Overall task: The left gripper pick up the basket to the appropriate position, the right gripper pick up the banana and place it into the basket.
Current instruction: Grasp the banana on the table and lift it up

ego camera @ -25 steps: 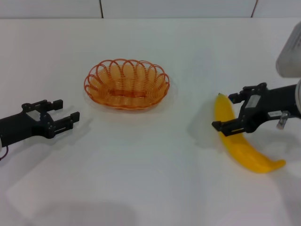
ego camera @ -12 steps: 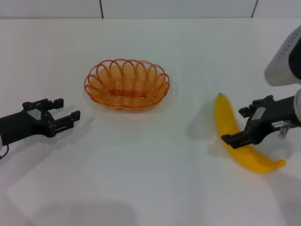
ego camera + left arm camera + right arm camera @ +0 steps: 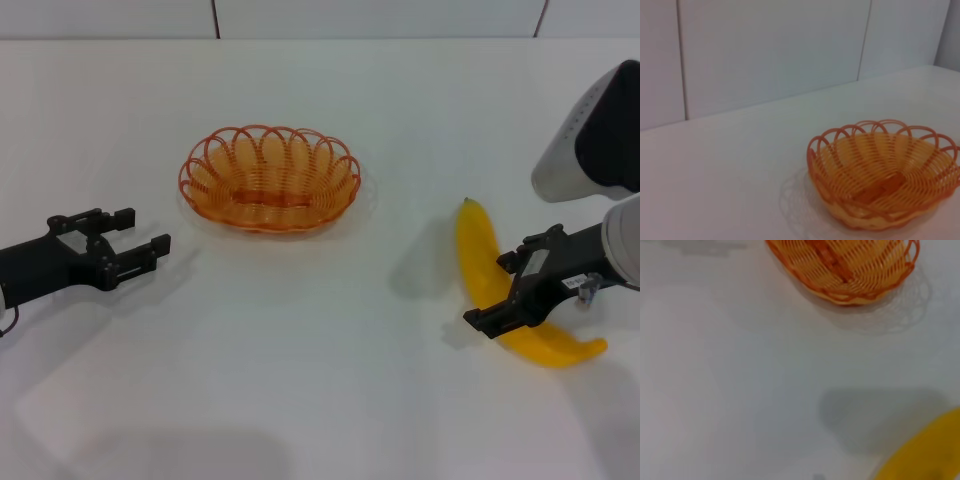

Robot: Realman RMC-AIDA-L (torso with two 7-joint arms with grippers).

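One banana (image 3: 495, 295), one basket (image 3: 270, 178), two grippers: left gripper (image 3: 128, 243), right gripper (image 3: 510, 290)

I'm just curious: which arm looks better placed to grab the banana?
The right. The right gripper is open astride the banana, while the left gripper sits far across the table, nearer the basket.

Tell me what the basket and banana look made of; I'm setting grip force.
The basket looks like thin orange wire or plastic-coated strands, woven open with a looped rim; light passes through its walls. Which of the two, I cannot tell. The banana looks like smooth moulded plastic: even bright yellow, slight sheen, no blemishes. The right gripper straddles it, open; the left gripper waits open beside the basket.
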